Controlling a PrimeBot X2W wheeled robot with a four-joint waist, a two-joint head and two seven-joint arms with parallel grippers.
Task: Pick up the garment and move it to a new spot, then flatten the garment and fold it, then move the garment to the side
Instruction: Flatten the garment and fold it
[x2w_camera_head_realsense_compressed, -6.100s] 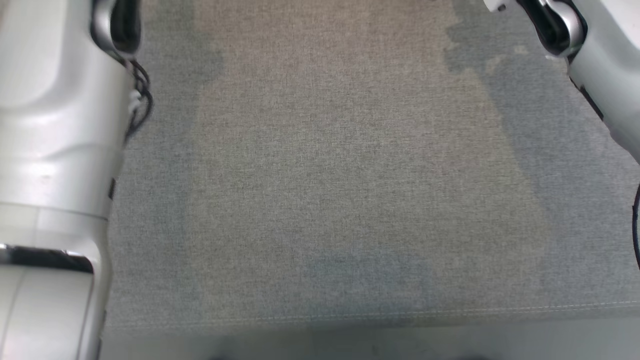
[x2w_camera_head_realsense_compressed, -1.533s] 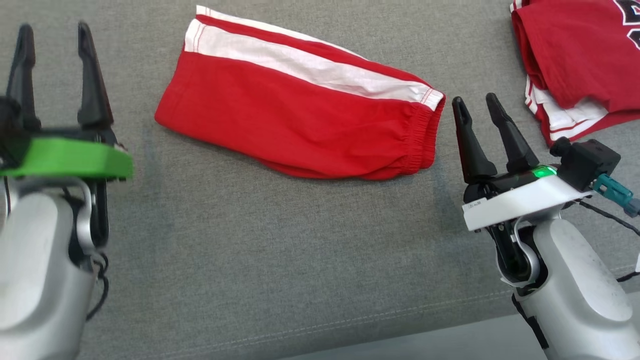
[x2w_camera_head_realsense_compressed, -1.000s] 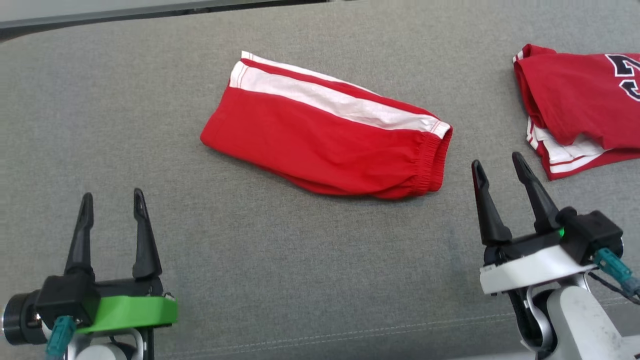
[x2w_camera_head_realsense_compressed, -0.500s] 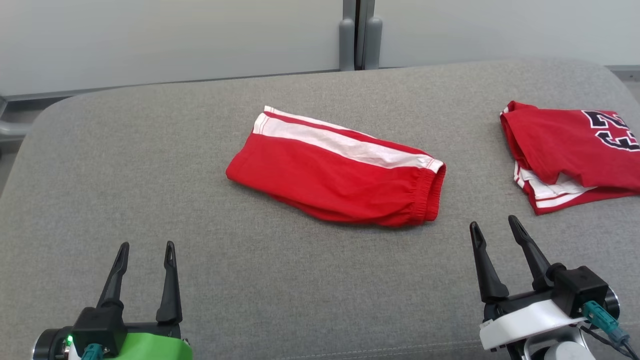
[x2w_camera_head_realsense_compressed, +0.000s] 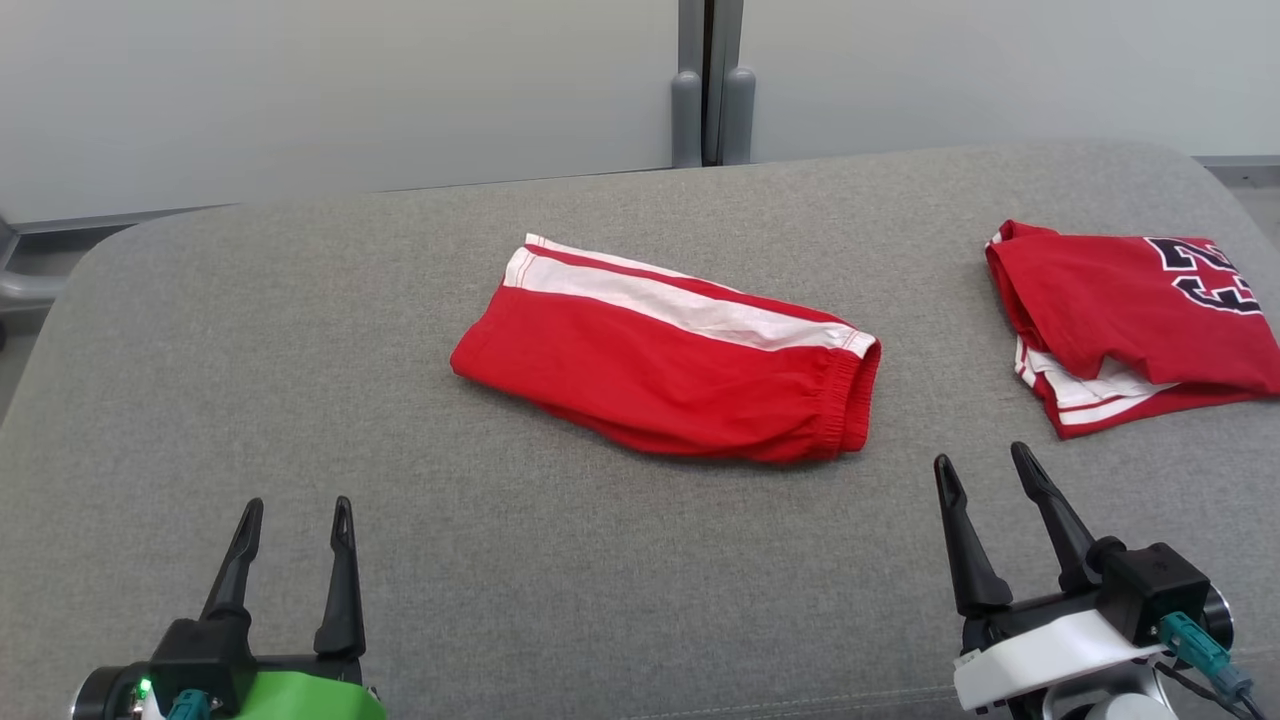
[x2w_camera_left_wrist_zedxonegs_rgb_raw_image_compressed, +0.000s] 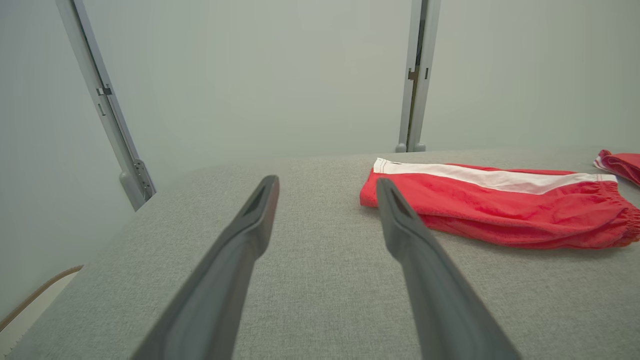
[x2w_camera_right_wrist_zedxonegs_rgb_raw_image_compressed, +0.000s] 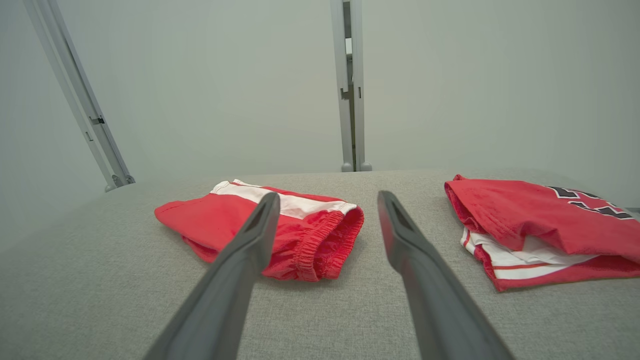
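Looking down on a grey cushion (x2w_camera_head_realsense_compressed: 300, 350) with red shorts (x2w_camera_head_realsense_compressed: 665, 370) lying pretty much dead centre of it. Folded over into one flat slab, white stripe along the side toward the cushion's far edge, elastic waistband pointing at the cushion's right end. Not touched by anything, just flat on the fabric.

Over at the cushion's right end, well apart from the shorts: a folded red jersey (x2w_camera_head_realsense_compressed: 1110, 300), dark lettering on top and white trim peeking out underneath.

Down by the cushion's near edge, toward its left corner: left gripper (x2w_camera_head_realsense_compressed: 297, 508), spread wide with nothing in between, tips aimed at the far edge. Same deal for the right gripper (x2w_camera_head_realsense_compressed: 979, 456) toward the cushion's right corner: spread wide, holding nothing, hanging near the waistband end of the shorts but not touching.

Same story from the right wrist cam, with shorts (x2w_camera_right_wrist_zedxonegs_rgb_raw_image_compressed: 200, 222) mid-cushion and jersey (x2w_camera_right_wrist_zedxonegs_rgb_raw_image_compressed: 520, 215) at the right end.

Behind the cushion's far edge, just a pale wall (x2w_camera_head_realsense_compressed: 350, 90) and a grey metal post (x2w_camera_head_realsense_compressed: 708, 90).
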